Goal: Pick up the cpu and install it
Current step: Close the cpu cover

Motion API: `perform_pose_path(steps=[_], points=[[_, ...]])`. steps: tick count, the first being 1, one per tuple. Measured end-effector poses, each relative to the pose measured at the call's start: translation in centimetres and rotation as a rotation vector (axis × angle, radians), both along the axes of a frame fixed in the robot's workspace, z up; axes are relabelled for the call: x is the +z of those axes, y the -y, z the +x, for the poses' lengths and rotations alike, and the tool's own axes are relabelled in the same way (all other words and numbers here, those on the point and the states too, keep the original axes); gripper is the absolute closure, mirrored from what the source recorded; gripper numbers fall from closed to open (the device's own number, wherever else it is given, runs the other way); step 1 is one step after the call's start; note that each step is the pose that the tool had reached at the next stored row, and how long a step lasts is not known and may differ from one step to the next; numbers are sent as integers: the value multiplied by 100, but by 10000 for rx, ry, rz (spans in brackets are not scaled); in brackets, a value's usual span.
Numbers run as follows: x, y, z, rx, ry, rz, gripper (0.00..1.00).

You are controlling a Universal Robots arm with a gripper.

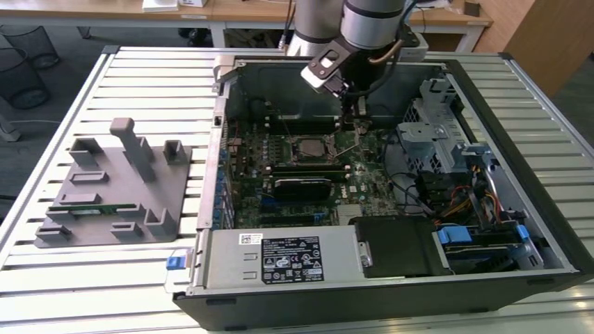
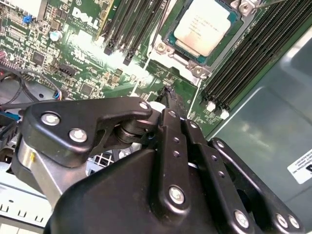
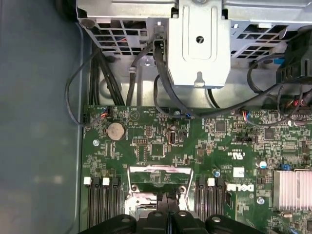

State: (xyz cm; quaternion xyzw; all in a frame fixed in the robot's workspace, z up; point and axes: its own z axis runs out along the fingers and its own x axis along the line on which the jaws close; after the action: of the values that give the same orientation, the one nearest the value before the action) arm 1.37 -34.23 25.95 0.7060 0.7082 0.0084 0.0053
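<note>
Memory slots (image 2: 253, 53) flank the socket where the cpu (image 2: 205, 27) lies flat, silver top up, on the green motherboard (image 2: 87, 63) inside the open computer case (image 1: 519, 229). The gripper (image 2: 170, 93) stands low over the board just beside that socket, apart from the cpu. Its two black fingers (image 2: 168, 131) are drawn together into one narrow tip with nothing between them. A thin metal lever (image 1: 348, 145) slants from the socket toward that tip; it may be touching the tip, but the contact is hard to make out. In the first wrist view a round coin cell (image 3: 115, 130) and a finned heatsink (image 3: 292, 187) sit on the board below a grey metal drive bracket (image 3: 197, 44). On the slatted table (image 1: 139, 69), at the exterior view's left of the case, a grey fixture tray (image 1: 139, 223) carries a green memory stick (image 1: 88, 208).
</note>
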Motion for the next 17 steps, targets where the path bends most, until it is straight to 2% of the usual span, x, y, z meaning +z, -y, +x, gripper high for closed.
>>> perform_pose_path(steps=[17], points=[[-11,-3,141,1,0,1,89]])
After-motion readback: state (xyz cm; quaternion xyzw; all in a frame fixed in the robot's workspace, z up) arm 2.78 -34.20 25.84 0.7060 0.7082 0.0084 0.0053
